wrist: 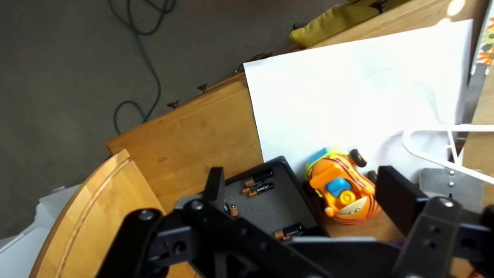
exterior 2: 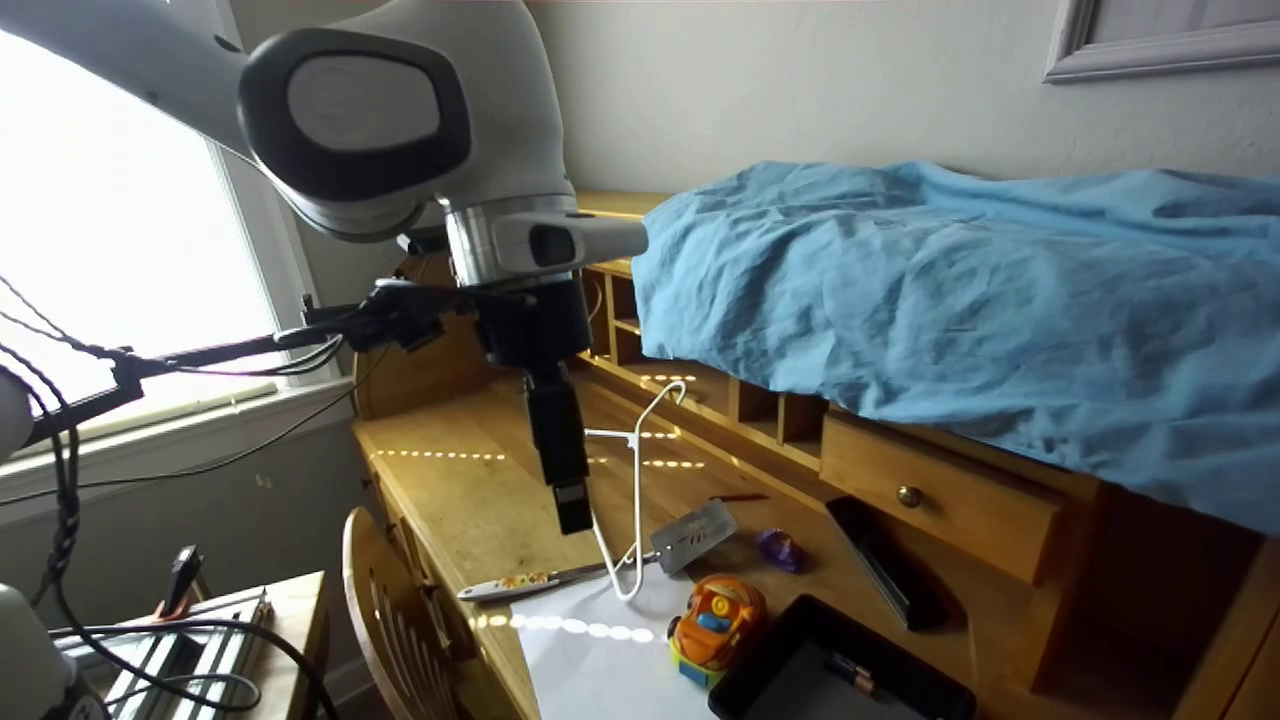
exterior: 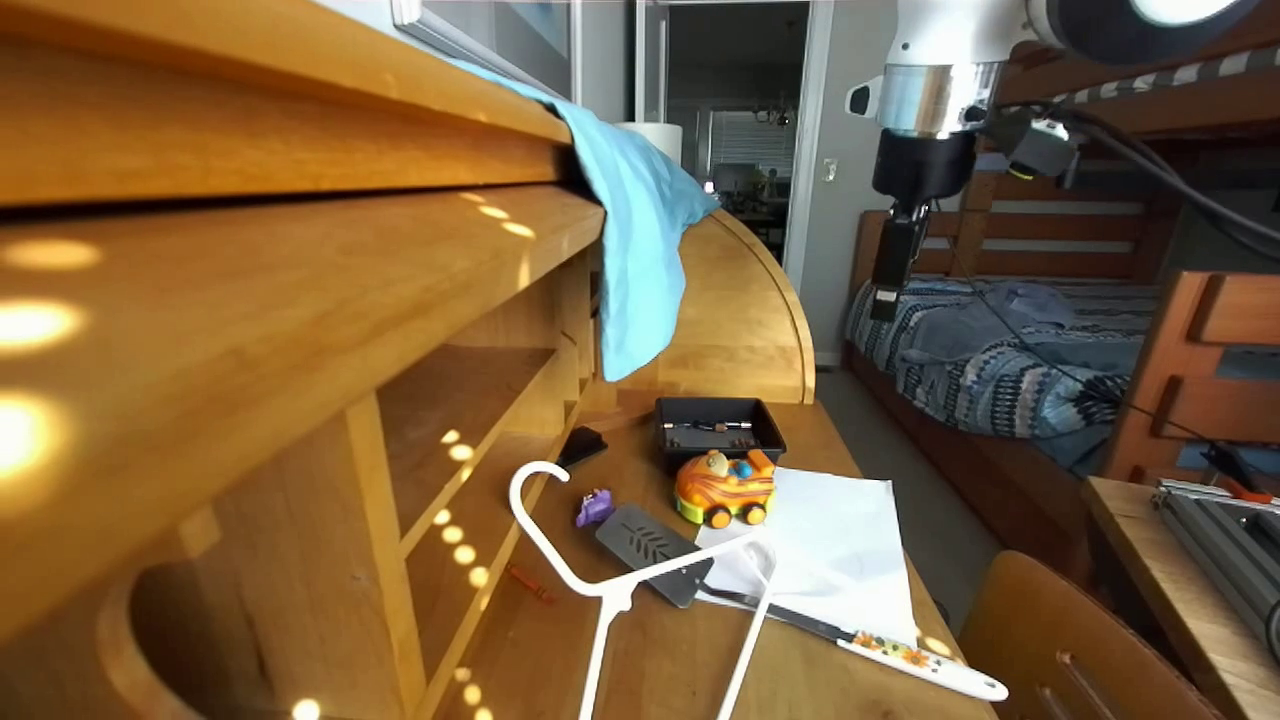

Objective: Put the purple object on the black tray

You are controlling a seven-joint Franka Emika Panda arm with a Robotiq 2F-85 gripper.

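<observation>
The small purple object (exterior: 595, 507) lies on the wooden desk beside the spatula blade; it also shows in an exterior view (exterior 2: 780, 549). In the wrist view only a purple sliver (wrist: 397, 243) shows behind the gripper. The black tray (exterior: 710, 405) stands on the desk behind the orange toy and holds several batteries. It also shows in an exterior view (exterior 2: 790, 685) and in the wrist view (wrist: 270, 212), partly covered by the gripper. My gripper (wrist: 307, 189) is open and empty, high above the desk in both exterior views (exterior: 885, 305) (exterior 2: 573, 510).
The orange toy car (exterior: 725, 487) stands by the tray, near the white paper (exterior: 840, 540). A white hanger (exterior 2: 638, 480) rises above the spatula (exterior 2: 695, 535). A dark long object (exterior 2: 885, 565) lies near the shelf unit (exterior 2: 940, 500). A blue cloth (exterior 2: 900, 300) hangs over the shelves.
</observation>
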